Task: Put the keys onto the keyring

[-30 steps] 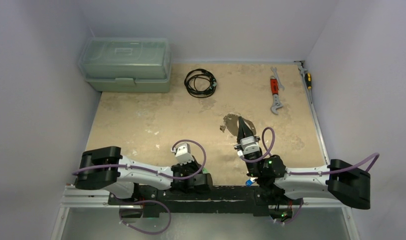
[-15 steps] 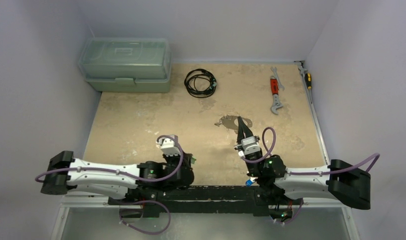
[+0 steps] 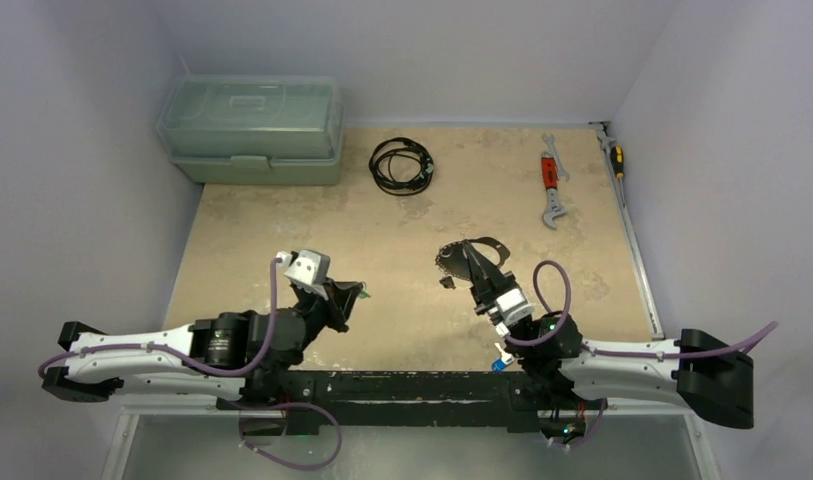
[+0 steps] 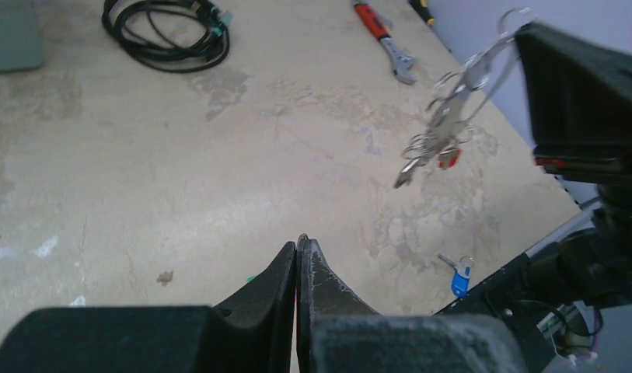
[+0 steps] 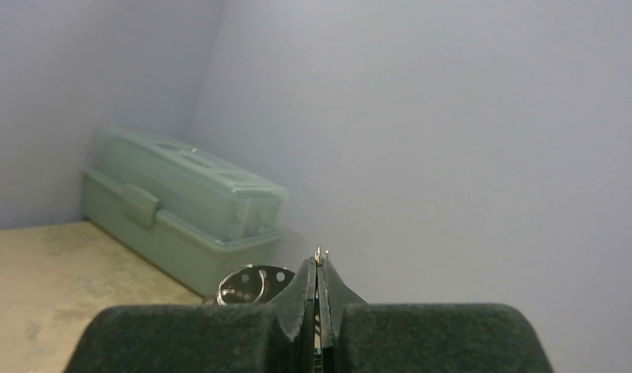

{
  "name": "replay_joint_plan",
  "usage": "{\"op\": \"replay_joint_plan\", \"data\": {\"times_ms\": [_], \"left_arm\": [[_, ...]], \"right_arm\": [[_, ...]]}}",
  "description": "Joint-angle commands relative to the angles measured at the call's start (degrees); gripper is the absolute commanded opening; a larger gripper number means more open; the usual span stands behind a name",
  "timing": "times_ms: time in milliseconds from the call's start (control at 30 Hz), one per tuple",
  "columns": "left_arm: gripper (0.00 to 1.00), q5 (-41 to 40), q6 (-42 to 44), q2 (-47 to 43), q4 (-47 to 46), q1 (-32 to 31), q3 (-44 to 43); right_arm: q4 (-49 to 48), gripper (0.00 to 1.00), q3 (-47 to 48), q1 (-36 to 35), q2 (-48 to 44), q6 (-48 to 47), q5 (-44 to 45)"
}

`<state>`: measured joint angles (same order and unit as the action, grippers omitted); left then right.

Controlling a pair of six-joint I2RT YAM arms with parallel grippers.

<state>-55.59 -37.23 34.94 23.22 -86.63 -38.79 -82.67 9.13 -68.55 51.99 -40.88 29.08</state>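
Top external: keyring (image 3: 482, 241) higher, left claw (image 3: 358, 292) forward.

"How many keys did you count?"

"One blue key (image 4: 460, 277) lay alone by the counter's near edge. One green key (image 3: 363, 295) showed at the left claw (image 3: 352, 294), and one red-headed key (image 4: 449, 159) hung in the bunch on the single keyring (image 4: 483, 66). The silver keys (image 4: 431, 141) overlapped too much to count."

"And the rest?"

"There were three wrenches (image 3: 552, 187), one screwdriver (image 3: 614, 158) at the right edge, one cable coil (image 3: 401, 165) and one toolbox (image 3: 250, 128) in the far left corner."

"Claws?"

"Two, counting the right claw (image 3: 471, 258)."
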Motion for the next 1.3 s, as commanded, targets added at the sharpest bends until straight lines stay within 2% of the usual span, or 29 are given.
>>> {"op": "replay_joint_plan", "data": {"times_ms": [0,200,333,500,700,1000,1267], "left_arm": [[0.0,9.23,17.69,-0.23,-1.68,0.15,-6.46],[0.0,16.29,30.18,2.36,-1.6,0.19,-10.12],[0.0,21.84,35.99,3.62,0.1,0.2,-13.31],[0.0,25.83,39.84,5.66,4.22,0.17,-16.43],[0.0,28.24,46.31,5.59,3.79,0.16,-16.15],[0.0,36.77,60.26,3.16,-4.57,0.18,-9.58],[0.0,46.69,65.85,-2.86,-6.09,0.17,-4.75]], "right_arm": [[-0.57,0.0,-1.21,0.0,-2.22,3.34,-11.96],[4.25,0.0,-2.71,0.0,-6.7,6.1,-30.08],[5.01,0.0,-3.07,0.0,-6.15,6.77,-40.13],[4.03,0.0,-3.15,0.01,-4.33,6.12,-41.81],[7.05,0.0,-2.17,-0.09,-3.68,7.42,-44.86],[11.0,0.0,-0.65,-0.09,-2.59,9.23,-48.42],[15.03,0.0,0.89,-0.09,-2.33,10.4,-51.01]]}}
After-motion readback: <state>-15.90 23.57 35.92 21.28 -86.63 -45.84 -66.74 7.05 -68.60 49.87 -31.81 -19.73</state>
